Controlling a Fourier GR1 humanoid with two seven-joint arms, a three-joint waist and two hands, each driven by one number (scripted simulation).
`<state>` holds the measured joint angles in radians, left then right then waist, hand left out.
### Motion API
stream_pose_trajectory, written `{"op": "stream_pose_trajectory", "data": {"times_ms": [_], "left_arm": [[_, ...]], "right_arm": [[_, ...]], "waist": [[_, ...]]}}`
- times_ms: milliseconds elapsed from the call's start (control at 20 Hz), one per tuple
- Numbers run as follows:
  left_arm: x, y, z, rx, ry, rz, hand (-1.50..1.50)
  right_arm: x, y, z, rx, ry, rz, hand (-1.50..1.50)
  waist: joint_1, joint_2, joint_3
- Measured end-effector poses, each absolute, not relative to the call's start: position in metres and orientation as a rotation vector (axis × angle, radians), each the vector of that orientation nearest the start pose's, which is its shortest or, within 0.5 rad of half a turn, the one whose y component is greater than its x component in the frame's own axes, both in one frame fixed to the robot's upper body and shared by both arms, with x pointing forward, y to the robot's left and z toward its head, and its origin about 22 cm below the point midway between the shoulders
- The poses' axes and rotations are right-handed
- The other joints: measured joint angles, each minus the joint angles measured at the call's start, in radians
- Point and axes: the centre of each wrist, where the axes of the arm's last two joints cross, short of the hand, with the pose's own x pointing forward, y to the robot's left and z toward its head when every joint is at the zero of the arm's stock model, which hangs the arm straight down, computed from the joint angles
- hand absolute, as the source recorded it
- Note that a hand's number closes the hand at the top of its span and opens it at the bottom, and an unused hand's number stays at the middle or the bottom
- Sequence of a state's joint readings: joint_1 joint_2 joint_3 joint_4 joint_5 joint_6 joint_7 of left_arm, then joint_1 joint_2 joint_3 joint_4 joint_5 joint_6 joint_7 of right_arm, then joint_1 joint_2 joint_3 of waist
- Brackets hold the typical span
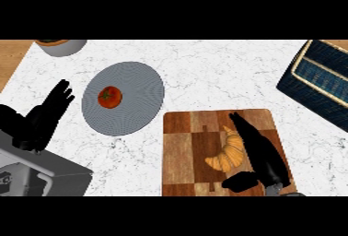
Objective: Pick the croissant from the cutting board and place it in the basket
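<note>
On the cutting board (187,152) — croissant (229,154) just beside the open right robot hand (263,159)

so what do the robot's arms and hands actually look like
The left hand and right hand are both plain black with long slim fingers. The left forearm is a boxy grey casing; only a grey sliver of the right forearm shows. No cables or markings are visible.

Right hand (262,152): over the right half of the cutting board (182,156), fingers straight, held together, pointing to the board's far edge; thumb splayed out to the left (wrist barely in view). Left hand (42,119): well left of the board, open, fingers up, resting. Grey left forearm (37,173) nearer than it.
</note>
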<state>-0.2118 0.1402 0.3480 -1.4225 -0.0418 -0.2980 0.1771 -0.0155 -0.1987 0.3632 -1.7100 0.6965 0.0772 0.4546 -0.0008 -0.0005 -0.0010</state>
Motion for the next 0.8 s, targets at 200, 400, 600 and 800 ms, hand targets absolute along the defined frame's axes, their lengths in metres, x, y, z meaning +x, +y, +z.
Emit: {"op": "stream_pose_trajectory", "data": {"times_ms": [200,400,600,800], "left_arm": [[0.284,0.323,0.031,0.092,-1.436,-0.112,0.0],[0.281,0.327,0.029,0.093,-1.438,-0.113,0.0],[0.284,0.32,0.034,0.086,-1.443,-0.112,0.0],[0.287,0.318,0.035,0.089,-1.442,-0.117,0.0]], "right_arm": [[0.233,-0.183,0.023,-0.585,-1.216,0.875,-1.5],[0.237,-0.174,0.018,-0.607,-1.208,0.948,1.5],[0.241,-0.166,0.013,-0.639,-1.208,0.984,1.5],[0.242,-0.168,0.008,-0.641,-1.231,1.009,1.5]], "waist": [[0.001,0.001,0.0],[0.002,0.0,-0.001],[0.001,-0.004,-0.004],[0.0,-0.008,-0.007]]}}
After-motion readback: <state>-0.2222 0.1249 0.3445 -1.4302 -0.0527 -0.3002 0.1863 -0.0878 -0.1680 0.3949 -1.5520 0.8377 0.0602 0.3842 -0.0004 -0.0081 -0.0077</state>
